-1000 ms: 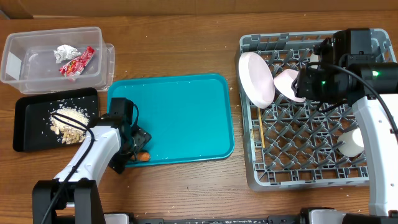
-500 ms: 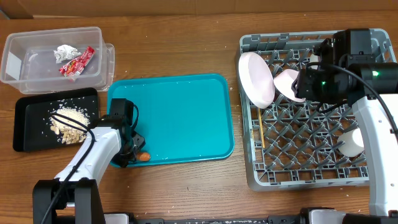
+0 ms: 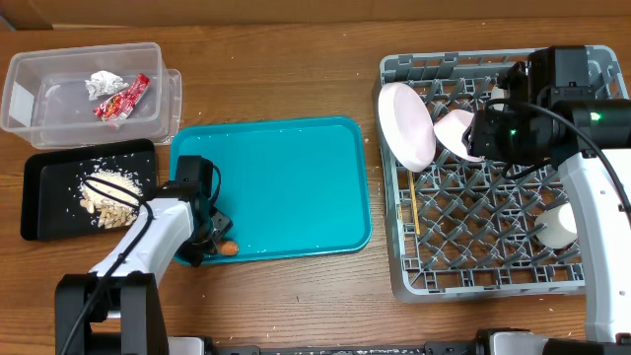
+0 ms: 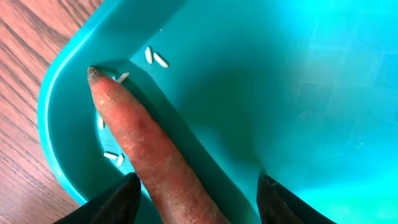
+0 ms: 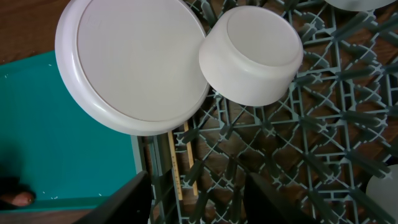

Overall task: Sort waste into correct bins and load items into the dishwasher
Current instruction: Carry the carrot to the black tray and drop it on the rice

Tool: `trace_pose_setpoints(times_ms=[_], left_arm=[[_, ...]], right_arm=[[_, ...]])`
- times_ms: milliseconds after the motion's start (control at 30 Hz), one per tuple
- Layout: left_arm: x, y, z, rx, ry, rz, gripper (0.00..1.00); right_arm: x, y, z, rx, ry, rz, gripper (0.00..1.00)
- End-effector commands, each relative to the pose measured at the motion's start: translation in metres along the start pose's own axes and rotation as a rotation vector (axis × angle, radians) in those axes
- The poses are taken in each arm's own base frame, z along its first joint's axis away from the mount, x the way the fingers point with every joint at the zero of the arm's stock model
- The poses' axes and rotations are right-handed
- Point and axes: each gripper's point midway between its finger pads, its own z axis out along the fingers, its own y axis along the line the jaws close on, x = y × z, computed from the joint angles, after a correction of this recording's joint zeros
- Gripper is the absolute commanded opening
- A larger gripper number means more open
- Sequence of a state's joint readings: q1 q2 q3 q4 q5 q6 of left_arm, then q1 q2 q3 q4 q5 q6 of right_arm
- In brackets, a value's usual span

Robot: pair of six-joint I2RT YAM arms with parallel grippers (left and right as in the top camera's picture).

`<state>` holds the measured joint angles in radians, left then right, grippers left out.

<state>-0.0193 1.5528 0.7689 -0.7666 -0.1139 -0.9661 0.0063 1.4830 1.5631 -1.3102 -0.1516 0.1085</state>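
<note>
While the left pincer point(image 4: 199, 202) gapes around the carrot point(image 4: 140, 143) in the teal tray point(image 4: 298, 93), the right pincer point(image 5: 202, 202) apparently hangs open, empty.

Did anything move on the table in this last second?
Barely. The left hand edged slightly toward the teal tray's near-left corner, where the carrot lies between its open fingers, not gripped. The carrot's place, the right hand over the dish rack, the plate and both bins look unchanged.
</note>
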Motion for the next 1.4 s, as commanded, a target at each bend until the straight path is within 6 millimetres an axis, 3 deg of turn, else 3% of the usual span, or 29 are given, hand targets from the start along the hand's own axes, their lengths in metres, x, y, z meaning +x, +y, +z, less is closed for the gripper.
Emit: trace_pose_setpoints(times_ms=[0,133,300,533,733,967,1133,1367], left_arm=[[0.000,0.006,0.007,-0.036,-0.005,0.005,0.62],[-0.001,0.004,0.007,-0.029,-0.010,0.026,0.59],[-0.008,-0.004,0.003,-0.006,-0.032,0.101,0.33],[-0.022,-0.021,-0.014,0.032,-0.062,0.166,0.04],[-0.041,-0.038,-0.049,0.054,-0.089,0.193,0.04],[-0.093,-0.039,-0.093,0.075,-0.188,0.123,0.04],[-0.143,-0.020,-0.112,0.105,-0.262,0.005,0.04],[-0.193,0.025,-0.105,0.069,-0.333,-0.161,0.04]], right_arm=[[-0.003,0.000,-0.003,0.004,-0.013,-0.005,0.50],[-0.003,0.000,-0.003,0.004,-0.012,-0.005,0.50],[-0.002,0.000,-0.003,0.004,-0.010,-0.005,0.50],[-0.002,-0.001,-0.003,0.009,-0.010,-0.004,0.50],[-0.002,-0.003,-0.003,0.020,-0.010,-0.004,0.50],[-0.002,-0.003,-0.003,0.020,-0.010,-0.004,0.50],[-0.002,-0.003,-0.003,0.020,-0.011,-0.004,0.50],[-0.002,-0.003,-0.003,0.020,-0.010,-0.004,0.50]])
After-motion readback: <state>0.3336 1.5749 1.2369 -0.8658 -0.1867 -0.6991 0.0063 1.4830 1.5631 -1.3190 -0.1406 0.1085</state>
